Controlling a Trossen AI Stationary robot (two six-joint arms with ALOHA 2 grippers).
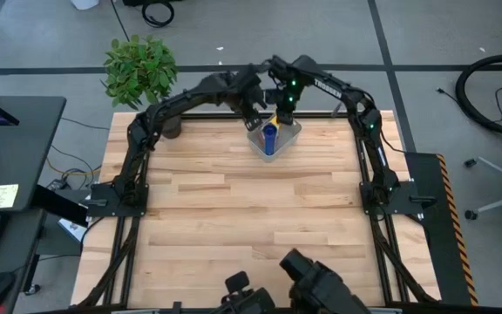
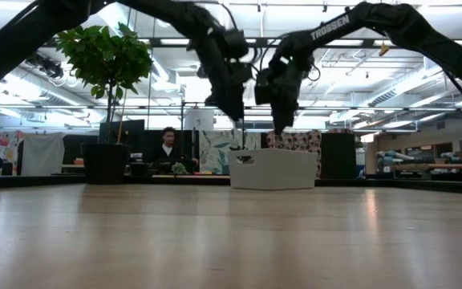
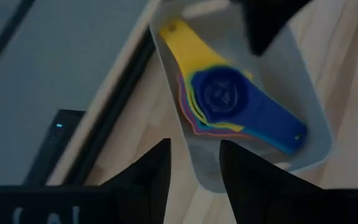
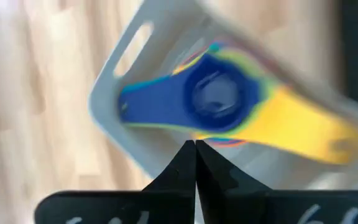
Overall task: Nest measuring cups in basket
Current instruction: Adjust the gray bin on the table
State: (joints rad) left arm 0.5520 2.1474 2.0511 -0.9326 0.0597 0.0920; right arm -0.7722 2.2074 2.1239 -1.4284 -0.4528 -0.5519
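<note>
My two arms reach in together over the far edge of the desk (image 1: 234,227), where the basket (image 1: 288,133) sits just ahead of the rail. Both of my hands hover above it, apart from its walls.

My left hand (image 3: 194,171) hangs over one long wall of the basket (image 3: 303,87) with its fingers (image 3: 151,174) spread and nothing between them. In the level view it shows as the dark shape (image 2: 235,108) above the basket's (image 2: 273,168) near corner.

My right hand (image 4: 195,163) is pinched tight, finger against finger, gripping nothing. It hovers over the basket's (image 4: 114,81) middle, right above the stack; in the level view its tip (image 2: 281,124) points down at the basket's upper rim.

The measuring cups (image 3: 225,99) lie stacked inside the basket, one bowl in another. The blue cup (image 4: 213,93) is on top, its handle pointing toward one short wall. The yellow cup (image 4: 303,134) under it points its handle the opposite way. Thin rims of other colours peek out around the blue bowl, pink and light blue among them. From above, the stack (image 1: 270,135) shows as a blue and yellow patch.

A potted plant (image 1: 140,70) stands on the desk's far left corner, and a person (image 2: 168,148) sits in the room behind.
</note>
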